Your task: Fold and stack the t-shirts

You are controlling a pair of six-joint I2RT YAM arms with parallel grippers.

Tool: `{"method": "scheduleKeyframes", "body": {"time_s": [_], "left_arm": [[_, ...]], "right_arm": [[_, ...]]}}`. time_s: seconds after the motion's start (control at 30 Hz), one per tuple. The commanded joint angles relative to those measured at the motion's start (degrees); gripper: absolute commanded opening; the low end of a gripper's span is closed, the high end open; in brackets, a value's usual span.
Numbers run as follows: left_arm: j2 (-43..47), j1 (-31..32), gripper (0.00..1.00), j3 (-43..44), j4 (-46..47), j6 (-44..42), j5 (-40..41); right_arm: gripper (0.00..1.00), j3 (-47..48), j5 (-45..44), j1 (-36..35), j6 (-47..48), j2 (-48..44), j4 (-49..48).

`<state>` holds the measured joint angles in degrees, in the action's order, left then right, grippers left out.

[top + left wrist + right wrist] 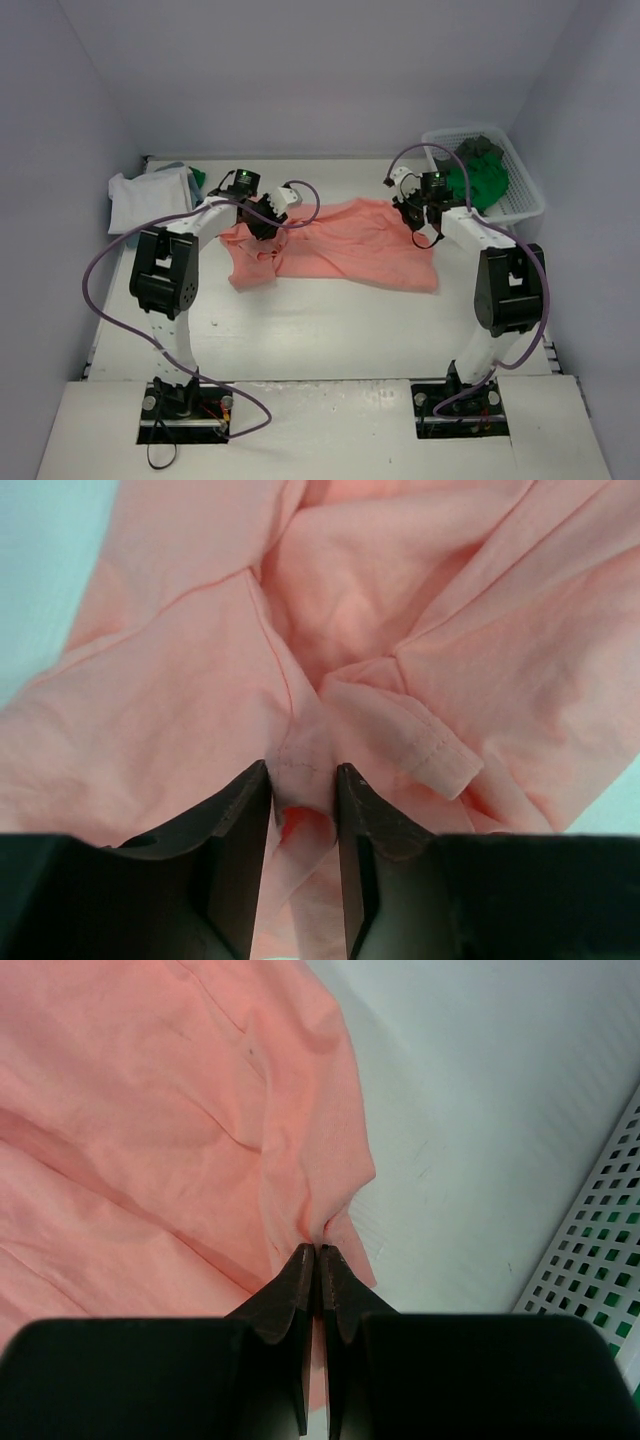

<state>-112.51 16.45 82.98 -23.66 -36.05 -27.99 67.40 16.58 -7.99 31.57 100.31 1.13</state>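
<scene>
A salmon pink t-shirt (350,245) lies spread and creased across the middle of the table. My left gripper (268,222) is at its left part. In the left wrist view the jaws (302,770) are closing on a bunched fold of the pink cloth (180,710), which fills the gap between them. My right gripper (415,218) is at the shirt's far right edge. Its fingers (318,1250) are shut tight on a pinch of the pink hem (150,1110). A green t-shirt (480,180) and a dark grey one (482,146) lie in the basket.
A white mesh basket (525,195) stands at the back right, and its wall (590,1250) shows close beside my right gripper. A pile of white and light blue cloth (140,200) with a bit of green (198,178) sits at the back left. Walls close in on three sides.
</scene>
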Motion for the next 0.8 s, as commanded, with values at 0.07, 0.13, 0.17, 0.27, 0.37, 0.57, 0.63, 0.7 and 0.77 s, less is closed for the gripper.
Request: {"method": "scheduleKeyframes", "body": {"time_s": [0.07,0.13,0.17,0.27,0.37,0.57,0.63,0.7,0.77], "left_arm": [[2.82,0.25,0.33,4.56,1.95,-0.25,-0.05],[3.26,0.25,0.33,5.08,1.60,-0.25,0.13],[3.52,0.25,0.33,5.26,1.25,-0.42,0.13],[3.61,0.25,0.25,5.88,0.28,-0.77,-0.14],[3.00,0.25,0.23,6.49,-0.33,-0.95,-0.14],[2.12,0.25,0.00,7.28,-1.04,0.10,-0.32],[2.47,0.16,0.00,7.11,-0.08,1.33,-0.23],[3.34,0.25,0.00,6.15,0.80,1.25,0.12],[5.10,0.25,0.00,5.53,2.47,2.03,0.91]], "right_arm": [[0.00,1.33,0.91,-0.54,-0.20,0.41,-1.48],[0.00,1.33,0.82,-0.71,-0.20,0.50,-1.48],[0.00,1.33,0.74,-0.71,-0.20,0.50,-1.56],[0.00,1.25,0.74,-0.80,-0.20,0.32,-1.57],[0.00,1.25,0.91,-0.80,-0.20,-0.11,-1.48],[0.00,1.16,0.91,-0.80,-0.20,0.15,-1.56],[0.00,1.16,0.56,-0.71,-0.11,0.58,-1.65],[0.00,1.51,0.21,-0.80,-0.02,0.76,-1.83],[0.00,1.77,0.03,-0.71,-0.11,0.67,-1.74]]}}
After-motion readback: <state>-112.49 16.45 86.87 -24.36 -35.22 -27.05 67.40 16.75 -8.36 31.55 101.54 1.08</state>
